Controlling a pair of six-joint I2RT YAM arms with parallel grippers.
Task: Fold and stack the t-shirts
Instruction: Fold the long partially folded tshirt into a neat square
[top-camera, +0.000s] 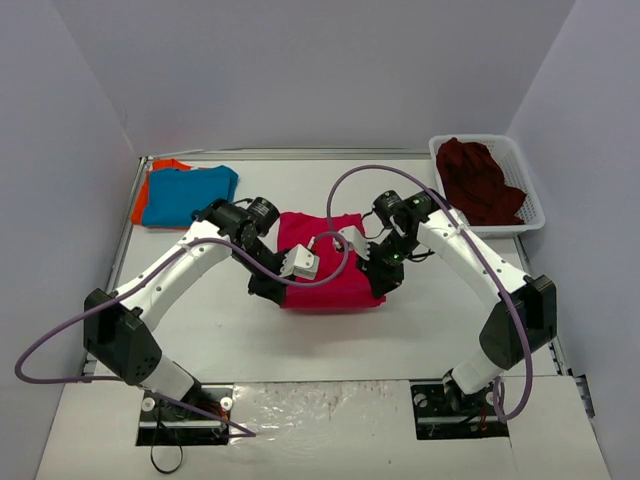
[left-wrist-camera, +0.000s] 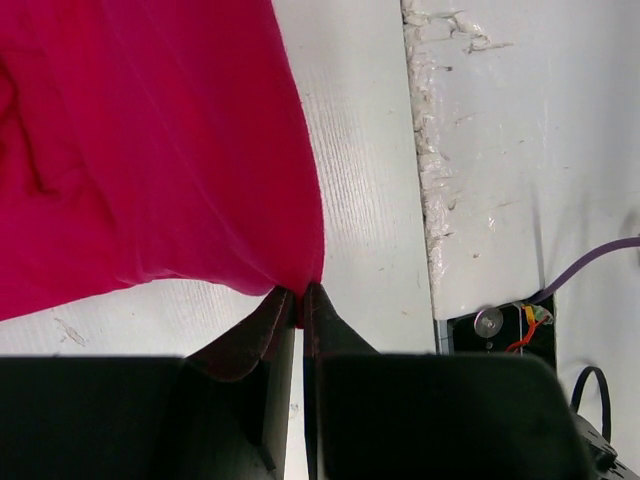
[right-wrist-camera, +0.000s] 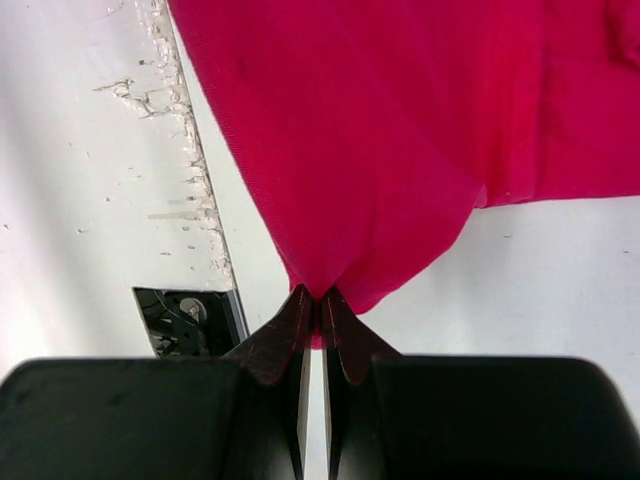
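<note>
Top view: the crimson-pink tee (top-camera: 335, 292) was seen lying as a rough rectangle on the counter (top-camera: 400, 335), w/ the left jaws and right jaws each at a near corner. A blue tee (top-camera: 200, 190) was stacked on an orange tee (top-camera: 143, 208) well beyond the left jaws. A maroon tee (top-camera: 480, 180) was heaped in a mesh basket (top-camera: 532, 200) beyond the right jaws. Step judged: mid-fold.

L wrist: the left jaws were clamped on a cloth corner. Soft matte knit fanned up-left from the tips, lightly creased.

R wrist: the right jaws were pinched together on the other corner, cloth draped above them w/ a fold line. Next, an even lift of both corners over the far half is prob. called for.
</note>
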